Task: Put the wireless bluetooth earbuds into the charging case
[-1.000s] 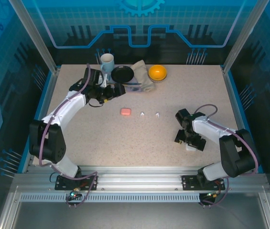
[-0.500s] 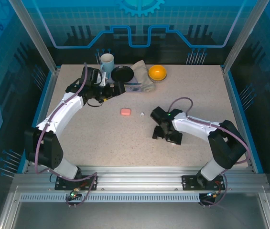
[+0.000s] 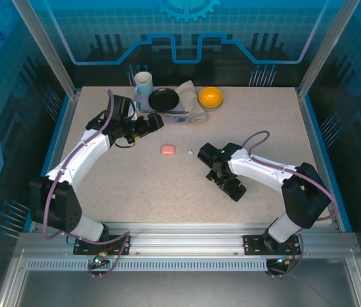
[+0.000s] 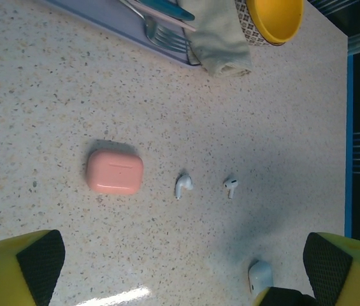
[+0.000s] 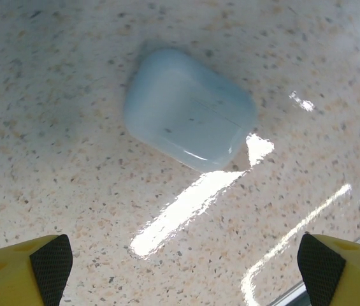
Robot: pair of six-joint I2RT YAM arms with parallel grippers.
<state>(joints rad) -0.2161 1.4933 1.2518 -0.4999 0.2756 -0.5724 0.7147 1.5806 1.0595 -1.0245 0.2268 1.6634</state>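
Right gripper [image 5: 186, 271], jaws wide apart and empty, hung over the white charging case [image 5: 189, 108]. This was a pale, rounded, closed box lying flat on the speckled table [image 5: 52, 159], with its long axis diagonal in the wrist view, upper left to lower right. Its arm was stretched leftward to mid-table, wrist bent down. Two white earbuds [image 4: 183, 185] lay side by side between the white case and the pink case [image 4: 115, 171], stems pointing down in the left wrist view. Left gripper [image 4: 186, 268], likewise spread, hovered over the far left of the table.

On the table [image 4: 52, 83], the case [image 4: 115, 171] lies left, first earbud [image 4: 183, 185] beside it, second earbud [image 4: 230, 186] farther right.
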